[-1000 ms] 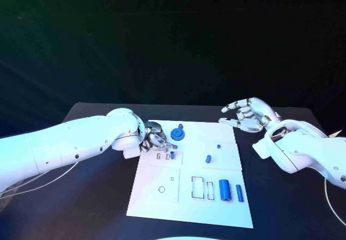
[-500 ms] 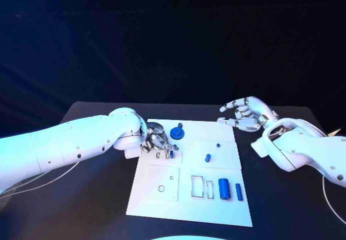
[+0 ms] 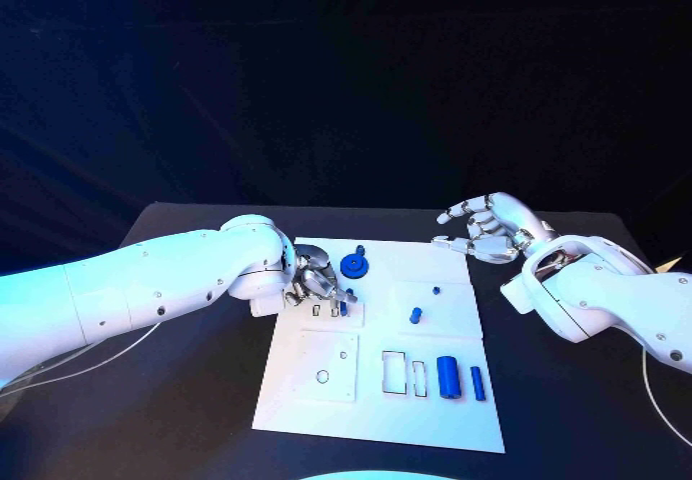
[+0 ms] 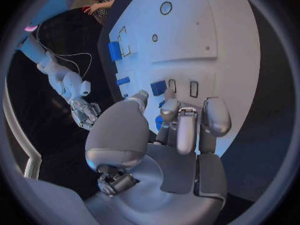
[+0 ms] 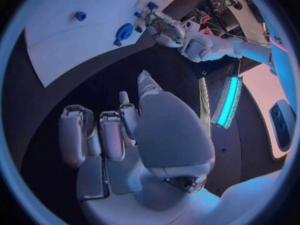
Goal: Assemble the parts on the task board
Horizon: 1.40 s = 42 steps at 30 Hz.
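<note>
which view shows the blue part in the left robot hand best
The left wrist view: the small blue part sits unblocked at the left robot hand's fingertips over the white board. In the head view it is a sliver beside the fingers.

A matte black table (image 3: 188,400) spreads under and around both hands. A thin white cable (image 3: 108,358) curves over it, closer to the robot than the left hand (image 3: 315,278) and on that hand's outer side. Another thin white cable (image 3: 652,395) lies much closer to the robot than the right hand (image 3: 488,230). A dark cloth backdrop (image 3: 346,100) hangs beyond both hands. In the right wrist view, a glowing cyan light strip (image 5: 229,101) stands off the thumb side of the right hand.
</note>
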Available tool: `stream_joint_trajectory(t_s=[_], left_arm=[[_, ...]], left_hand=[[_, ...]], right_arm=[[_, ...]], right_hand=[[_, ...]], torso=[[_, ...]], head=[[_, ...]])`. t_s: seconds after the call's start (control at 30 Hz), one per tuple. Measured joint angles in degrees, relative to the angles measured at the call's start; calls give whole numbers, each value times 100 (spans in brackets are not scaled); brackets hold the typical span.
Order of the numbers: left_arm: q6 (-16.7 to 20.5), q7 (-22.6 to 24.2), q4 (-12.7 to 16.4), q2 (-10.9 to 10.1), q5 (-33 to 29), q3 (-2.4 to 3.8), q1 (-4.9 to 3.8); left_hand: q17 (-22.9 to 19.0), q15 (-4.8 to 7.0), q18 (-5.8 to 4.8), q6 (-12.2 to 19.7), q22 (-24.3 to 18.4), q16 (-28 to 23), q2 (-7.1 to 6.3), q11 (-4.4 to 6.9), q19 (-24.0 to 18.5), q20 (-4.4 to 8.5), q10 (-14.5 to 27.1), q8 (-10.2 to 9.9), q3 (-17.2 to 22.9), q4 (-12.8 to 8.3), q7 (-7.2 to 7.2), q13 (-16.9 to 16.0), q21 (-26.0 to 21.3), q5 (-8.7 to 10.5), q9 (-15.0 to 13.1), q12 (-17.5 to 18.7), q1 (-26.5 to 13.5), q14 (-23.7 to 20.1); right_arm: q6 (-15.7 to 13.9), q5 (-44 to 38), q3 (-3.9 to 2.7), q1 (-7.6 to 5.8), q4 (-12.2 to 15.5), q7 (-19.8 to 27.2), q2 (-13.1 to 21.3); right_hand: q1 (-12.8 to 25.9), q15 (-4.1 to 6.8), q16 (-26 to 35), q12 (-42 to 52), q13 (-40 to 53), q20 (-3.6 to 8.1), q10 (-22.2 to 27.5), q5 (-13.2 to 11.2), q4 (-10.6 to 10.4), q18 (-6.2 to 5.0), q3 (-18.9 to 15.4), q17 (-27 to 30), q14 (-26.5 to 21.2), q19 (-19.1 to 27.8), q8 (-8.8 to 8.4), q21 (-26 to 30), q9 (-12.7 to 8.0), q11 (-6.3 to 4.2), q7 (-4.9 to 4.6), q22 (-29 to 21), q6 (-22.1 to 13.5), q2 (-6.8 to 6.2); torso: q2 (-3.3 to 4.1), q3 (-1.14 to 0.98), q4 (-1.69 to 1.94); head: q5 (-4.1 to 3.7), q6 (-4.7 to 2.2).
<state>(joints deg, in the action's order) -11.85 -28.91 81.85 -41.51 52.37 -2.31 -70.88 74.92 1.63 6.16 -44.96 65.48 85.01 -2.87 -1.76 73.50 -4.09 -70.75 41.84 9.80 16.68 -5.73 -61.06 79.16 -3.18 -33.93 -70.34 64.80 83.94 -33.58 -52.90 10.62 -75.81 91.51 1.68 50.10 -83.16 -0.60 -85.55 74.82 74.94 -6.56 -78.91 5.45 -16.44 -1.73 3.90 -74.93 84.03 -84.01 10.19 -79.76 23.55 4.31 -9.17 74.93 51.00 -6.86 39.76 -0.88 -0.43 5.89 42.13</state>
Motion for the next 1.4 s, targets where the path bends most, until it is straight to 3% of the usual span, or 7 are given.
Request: stream_joint_trajectory(t_s=[0.27, 0.53, 0.87, 0.93, 1.03, 1.2, 1.4], left_arm=[[-17, -3, -39, 34, -11, -6, 0], [-41, -3, -48, 39, -79, -6, 0], [-76, 9, -36, -6, -254, 6, -10], [-79, 9, -27, -28, -296, 6, -9], [-80, 9, -18, -54, -345, 3, -3], [-82, 1, 12, -99, -431, 2, -1], [-77, 0, 95, -180, -544, 9, -2]], left_hand=[[0, 0, 0, 0, 18, 0, 111, 18, 0, 0, 18, 0, 6, -6, 0, 22, 0, 0, -8, 0, 323, 0], [-1, 0, 0, 0, 23, 0, 116, 42, -21, -21, 42, 0, 209, -47, 0, 54, 18, 0, -34, 0, 836, 0], [-1, 72, -1, -21, 49, 44, 229, 83, -24, -18, 83, 73, 917, -41, 66, 149, 18, 23, -93, 24, 1269, 14], [-1, 84, 0, -2, 49, 44, 192, 94, -43, 1, 94, 122, 1172, -42, 88, 163, 18, 38, -164, 24, 1307, 2], [-1, 84, 1, 23, 62, 44, 151, 103, -43, 1, 104, 221, 1504, 220, 103, 206, 18, 44, -259, 53, 1342, 2], [-1, 84, 0, 66, 81, 64, -128, 103, -43, 1, 104, 298, 2297, 204, 97, 269, 44, 32, -518, 70, 1063, 2], [-1, 83, 1, 82, 107, 64, -285, 103, -43, 1, 104, 337, 2622, 85, 80, 321, 44, 30, -627, 112, 829, 2]], right_arm=[[4, -45, 1, 0, -2, -29, -14], [23, -55, 1, 4, -21, -49, -32], [58, -36, 1, 4, -43, -73, -37], [62, -32, 1, 4, -56, -84, -41], [63, -24, 1, 4, -78, -100, -42], [63, -3, 1, 4, -108, -126, -46], [60, 21, 1, 5, -133, -148, -46]], right_hand=[[0, 0, 34, -50, -1, 0, 52, 0, 0, 0, 0, 1, 0, 0, 0, 24, 0, 8, 0, -1, 0, 0], [3, 0, 34, -51, -1, 0, 51, 0, 0, 0, 0, 1, 0, 0, 23, 24, 0, 8, 21, -1, -21, 3], [31, 0, 34, -50, 0, 0, 51, 0, 0, 0, 0, 2, 0, 0, 23, 55, 0, 9, 21, -2, -21, 31], [31, 0, 34, -50, 0, 0, 51, 0, 0, 0, 0, 2, 0, 0, 23, 55, 0, 8, 21, -2, -21, 31], [31, 0, 34, -50, 0, 0, 51, 0, 0, 0, 0, 2, 0, 0, 23, 55, 0, 9, 5, -2, -37, 31], [30, 0, 34, -50, 0, -1, 51, 22, 0, 0, 0, 2, 0, 0, 23, 55, 0, 9, 4, -3, -38, 31], [30, 0, 34, -50, 0, 0, 51, 57, 0, 0, 0, 2, 0, 0, 23, 90, -2, 9, 4, -3, -38, 30]], torso=[[-1, -2, -1], [-3, -3, 0], [-5, -5, -1], [-5, -5, -2], [-5, -5, -2], [-5, -5, 1], [-5, -5, 1]], head=[[10, 14], [7, 23], [23, 36], [28, 38], [30, 38], [51, 37], [70, 40]])
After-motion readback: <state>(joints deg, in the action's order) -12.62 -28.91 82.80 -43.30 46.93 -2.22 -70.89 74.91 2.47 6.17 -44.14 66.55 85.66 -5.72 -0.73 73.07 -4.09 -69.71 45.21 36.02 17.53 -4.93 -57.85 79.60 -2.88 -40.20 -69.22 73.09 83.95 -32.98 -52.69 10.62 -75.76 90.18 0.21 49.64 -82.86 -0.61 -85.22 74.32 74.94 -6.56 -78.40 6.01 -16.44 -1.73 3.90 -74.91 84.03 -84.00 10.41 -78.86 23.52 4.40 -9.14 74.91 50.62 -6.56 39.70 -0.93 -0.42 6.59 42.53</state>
